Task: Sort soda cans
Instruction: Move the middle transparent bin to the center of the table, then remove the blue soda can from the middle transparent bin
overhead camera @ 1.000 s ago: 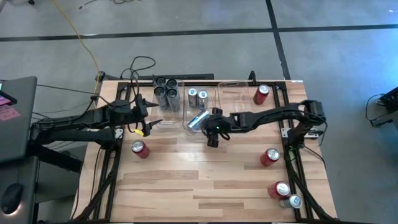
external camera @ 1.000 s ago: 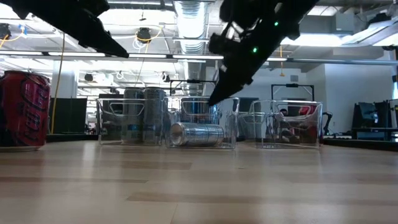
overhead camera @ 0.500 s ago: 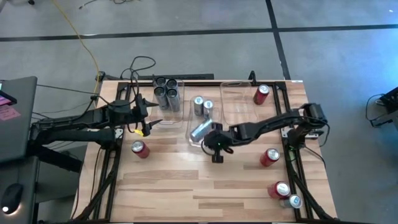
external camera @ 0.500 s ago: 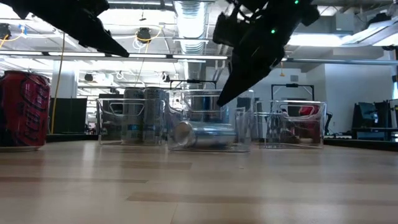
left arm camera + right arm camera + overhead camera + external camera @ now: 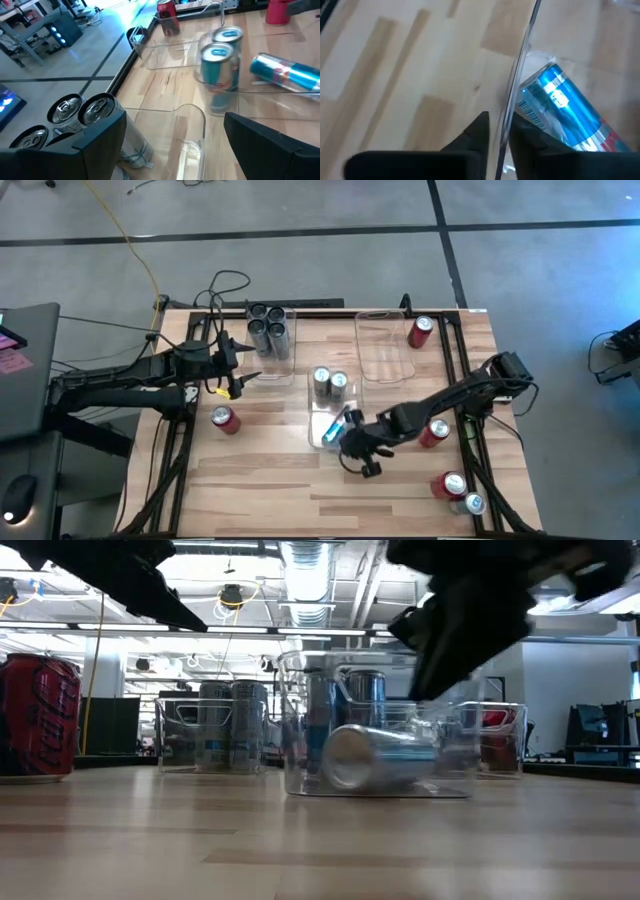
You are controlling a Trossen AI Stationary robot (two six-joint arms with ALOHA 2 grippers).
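My right gripper pinched the middle bin's wall.
Inside lay one blue can, two upright; left gripper spread, waiting.

Bright, even overhead light fills the scene; ceiling strip lights glare white in the low view. Shadows on the table are soft and faint. The clear bin near the low camera looks hazy, and the left wrist view smears the upright cans.
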